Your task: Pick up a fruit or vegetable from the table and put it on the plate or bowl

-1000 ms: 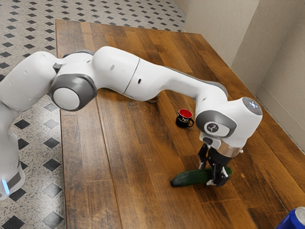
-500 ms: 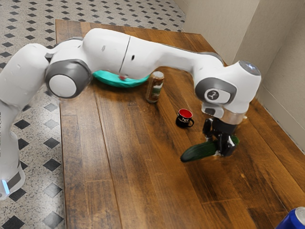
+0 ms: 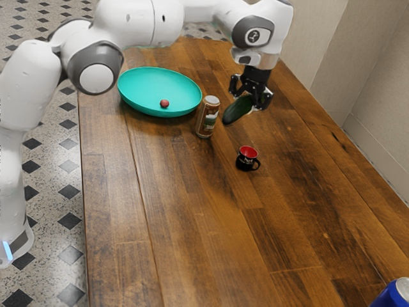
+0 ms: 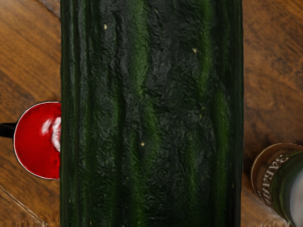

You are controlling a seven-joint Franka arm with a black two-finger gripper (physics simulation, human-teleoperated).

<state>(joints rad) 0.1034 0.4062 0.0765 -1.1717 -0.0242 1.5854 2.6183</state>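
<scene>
My gripper [image 3: 250, 97] is shut on a dark green cucumber [image 3: 236, 110] and holds it in the air above the table, tilted with one end down. In the wrist view the cucumber [image 4: 151, 113] runs right under my hand as a broad, wrinkled green band. A teal plate [image 3: 150, 86] lies on the table toward the exterior view's left of the gripper, with a small red fruit [image 3: 165, 103] resting on it.
A brown drink can [image 3: 207, 116] stands between the plate and the held cucumber; its lid [image 4: 274, 177] appears beside the cucumber. A small black mug with a red inside [image 3: 247, 158] [image 4: 35, 139] sits below. A blue can [image 3: 395, 295] stands at the near right corner.
My arm has lifted the cucumber off the table and carried it far back and toward the exterior view's left, past the mug, toward the can and plate.
</scene>
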